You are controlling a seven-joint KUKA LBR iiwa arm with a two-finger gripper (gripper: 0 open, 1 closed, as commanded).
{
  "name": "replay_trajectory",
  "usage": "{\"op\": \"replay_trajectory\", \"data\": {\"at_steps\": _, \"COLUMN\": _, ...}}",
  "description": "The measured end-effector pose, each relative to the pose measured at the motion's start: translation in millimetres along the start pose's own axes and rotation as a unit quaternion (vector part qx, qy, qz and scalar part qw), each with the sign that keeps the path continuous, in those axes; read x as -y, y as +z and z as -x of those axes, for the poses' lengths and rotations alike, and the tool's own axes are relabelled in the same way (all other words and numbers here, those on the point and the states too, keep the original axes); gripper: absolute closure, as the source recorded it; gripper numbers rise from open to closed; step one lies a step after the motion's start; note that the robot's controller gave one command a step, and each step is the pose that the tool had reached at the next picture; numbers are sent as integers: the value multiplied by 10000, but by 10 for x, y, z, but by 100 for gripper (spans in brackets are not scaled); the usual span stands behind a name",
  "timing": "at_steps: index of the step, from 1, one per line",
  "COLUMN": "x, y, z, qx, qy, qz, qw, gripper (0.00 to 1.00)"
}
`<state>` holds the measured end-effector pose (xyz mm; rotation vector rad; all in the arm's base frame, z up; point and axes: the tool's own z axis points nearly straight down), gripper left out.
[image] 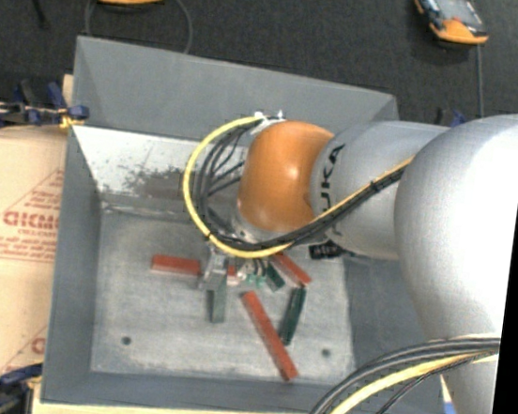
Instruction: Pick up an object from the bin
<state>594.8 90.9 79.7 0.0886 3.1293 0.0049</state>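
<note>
Camera view puts the claw (218, 293) low over the middle of the bin (77, 225), under the orange wrist cover (276, 185); whether it is spread or pressed together I cannot tell. Nearest is a short red bar (176, 264) just left of the claw, its long axis running left to right, right end at the claw. A longer red bar (270, 337) slants off to the near right, beside a dark green stick (293, 312).

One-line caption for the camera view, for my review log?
KUKA gripper down in grey bin amid red sticks and dark green sticks.
</note>
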Motion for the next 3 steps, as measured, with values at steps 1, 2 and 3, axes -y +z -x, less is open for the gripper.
{"op": "replay_trajectory", "data": {"at_steps": 1, "x": 3, "y": 24, "z": -21, "qx": -30, "qy": 2, "qz": -5, "qw": 10000, "gripper": 0}}
{"op": "replay_trajectory", "data": {"at_steps": 2, "x": 4, "y": 22, "z": -21, "qx": -31, "qy": 8, "qz": -5, "qw": 10000, "gripper": 100}}
{"op": "replay_trajectory", "data": {"at_steps": 3, "x": 251, "y": -1822, "z": -46, "qx": 8, "qy": -168, "qz": -16, "qw": 9999, "gripper": 100}}
